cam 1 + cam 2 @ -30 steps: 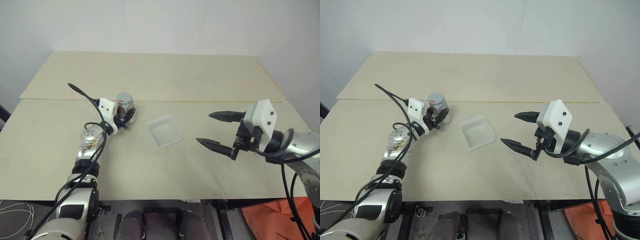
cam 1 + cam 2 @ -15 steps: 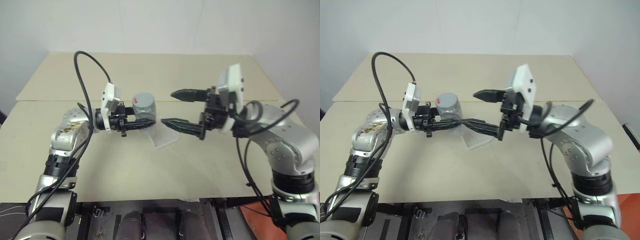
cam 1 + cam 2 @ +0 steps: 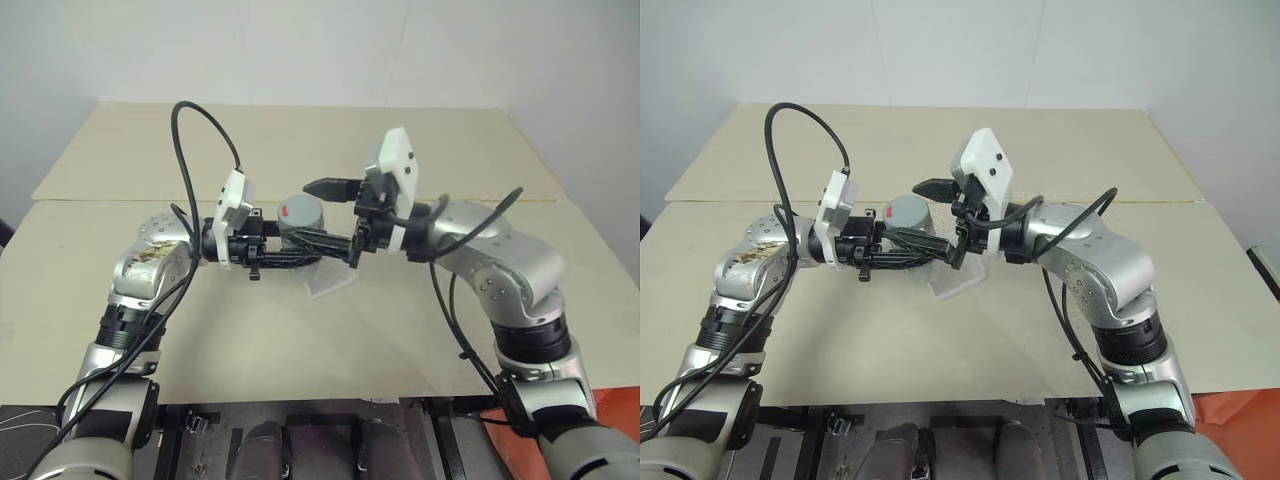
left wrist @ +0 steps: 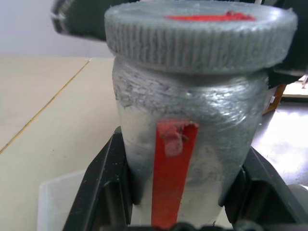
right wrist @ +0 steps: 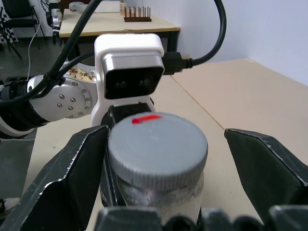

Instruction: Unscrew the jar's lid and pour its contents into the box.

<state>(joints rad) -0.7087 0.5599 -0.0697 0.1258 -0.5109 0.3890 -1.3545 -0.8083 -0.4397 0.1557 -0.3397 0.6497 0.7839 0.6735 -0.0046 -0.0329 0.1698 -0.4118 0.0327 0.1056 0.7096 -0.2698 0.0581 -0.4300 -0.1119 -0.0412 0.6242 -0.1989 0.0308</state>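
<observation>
The left gripper (image 3: pixel 285 248) grips the jar (image 3: pixel 301 222) upright, lifted above the worktop (image 3: pixel 400 320) over the box (image 3: pixel 330 284). The right gripper (image 5: pixel 154 159), released, straddles the lid (image 5: pixel 158 144) from the opposite side, one finger (image 5: pixel 72 178) touching or nearly touching its rim.

Legible text, brands, numbers: none. Markings without lettering only: jar (image 4: pixel 190 159), one plain red strip down its silvery side, carrying no readable characters; lid (image 5: pixel 156 143), one short red mark near the rim on its grey top face, no writing.
</observation>
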